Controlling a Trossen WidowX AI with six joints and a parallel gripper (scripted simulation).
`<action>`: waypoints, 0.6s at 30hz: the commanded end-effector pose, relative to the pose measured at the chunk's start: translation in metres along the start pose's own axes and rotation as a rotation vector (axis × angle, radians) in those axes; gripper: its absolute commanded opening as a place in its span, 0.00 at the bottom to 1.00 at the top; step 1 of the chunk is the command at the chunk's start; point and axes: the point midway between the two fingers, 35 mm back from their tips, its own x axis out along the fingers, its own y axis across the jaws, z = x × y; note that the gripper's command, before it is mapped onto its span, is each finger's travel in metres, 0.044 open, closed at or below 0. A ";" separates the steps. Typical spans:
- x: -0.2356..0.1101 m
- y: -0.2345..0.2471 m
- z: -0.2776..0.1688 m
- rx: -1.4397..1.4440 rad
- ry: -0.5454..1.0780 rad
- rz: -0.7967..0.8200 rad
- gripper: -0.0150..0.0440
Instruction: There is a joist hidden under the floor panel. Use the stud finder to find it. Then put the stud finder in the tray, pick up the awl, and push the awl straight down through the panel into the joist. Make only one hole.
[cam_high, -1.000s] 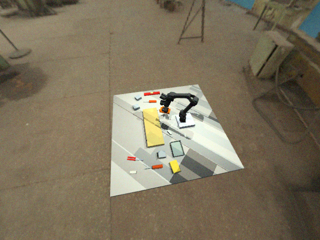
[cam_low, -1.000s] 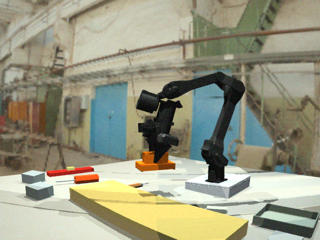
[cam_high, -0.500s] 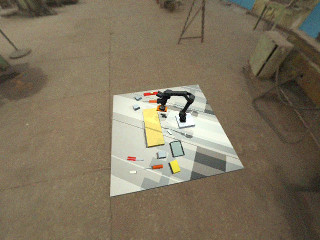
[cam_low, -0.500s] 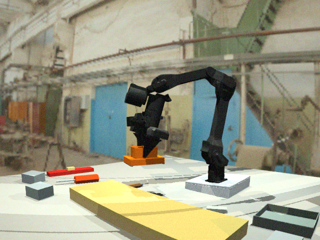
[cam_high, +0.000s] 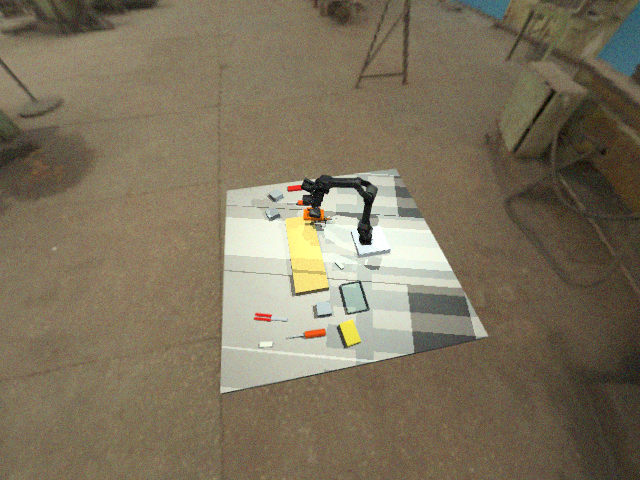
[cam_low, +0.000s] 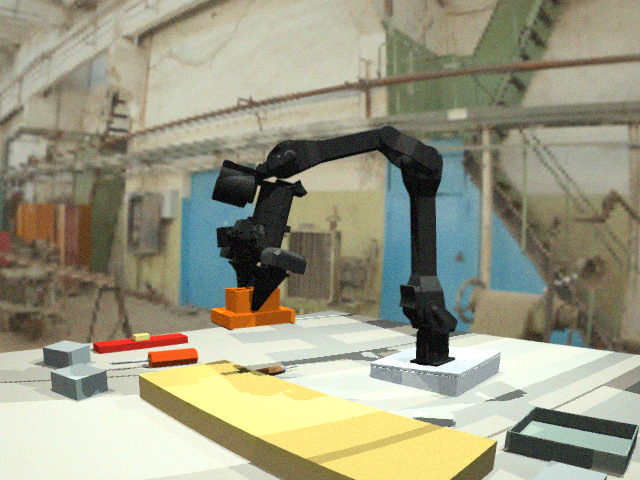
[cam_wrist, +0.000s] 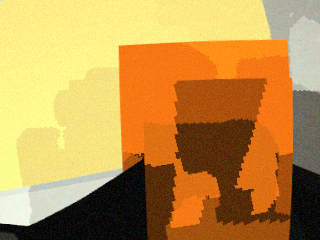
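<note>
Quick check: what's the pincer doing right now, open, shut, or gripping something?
Pincer: shut on the orange stud finder, gripping its raised handle; the tool appears lifted off the surface near the far end of the yellow floor panel.

Arm (cam_low: 361, 144) arched over, gripper (cam_low: 261, 297) pointing down, clamped on stud finder (cam_low: 252, 308)
</note>
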 end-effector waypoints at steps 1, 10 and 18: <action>0.003 -0.003 0.022 -0.053 -0.012 0.014 0.25; 0.016 -0.008 0.056 -0.142 -0.018 0.038 0.25; 0.025 -0.009 0.073 -0.187 -0.021 0.049 0.25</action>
